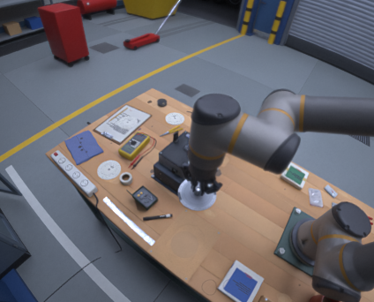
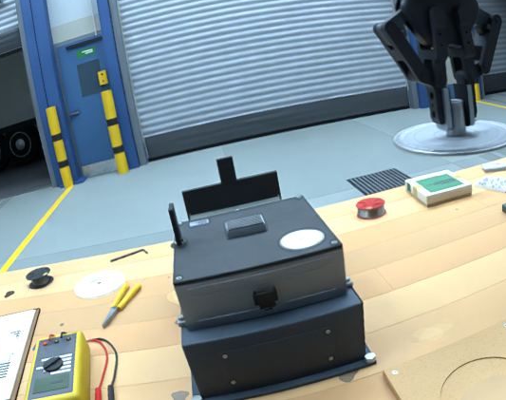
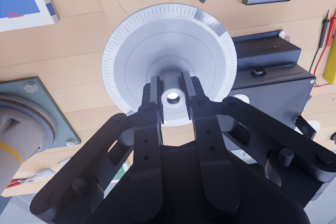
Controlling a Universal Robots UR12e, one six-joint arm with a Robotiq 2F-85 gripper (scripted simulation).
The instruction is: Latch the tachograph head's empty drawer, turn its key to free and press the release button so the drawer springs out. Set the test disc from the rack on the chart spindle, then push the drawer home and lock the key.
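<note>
The test disc [image 3: 169, 59] hangs in the air beside the dark tachograph head [image 1: 173, 166], off its near end and apart from it. I hold the disc by its raised centre hub [image 2: 454, 115] in my closed gripper [image 3: 173, 97]. The disc [image 2: 455, 136] is pale grey with tick marks round its rim and sits level. The head [image 2: 266, 286] is a two-tier box with a round white window [image 2: 302, 239] and a grey button [image 2: 245, 225] on top. A small black latch [image 2: 265, 298] shows on its front face. The spindle is hidden.
The wooden bench [image 1: 233, 210] carries loose items around the head. A yellow multimeter [image 1: 134, 145], tape roll [image 1: 126, 178], dark switch plate [image 1: 144, 198] and pen [image 1: 158, 217] lie to one side. My arm's base [image 1: 314, 241] stands on a green plate.
</note>
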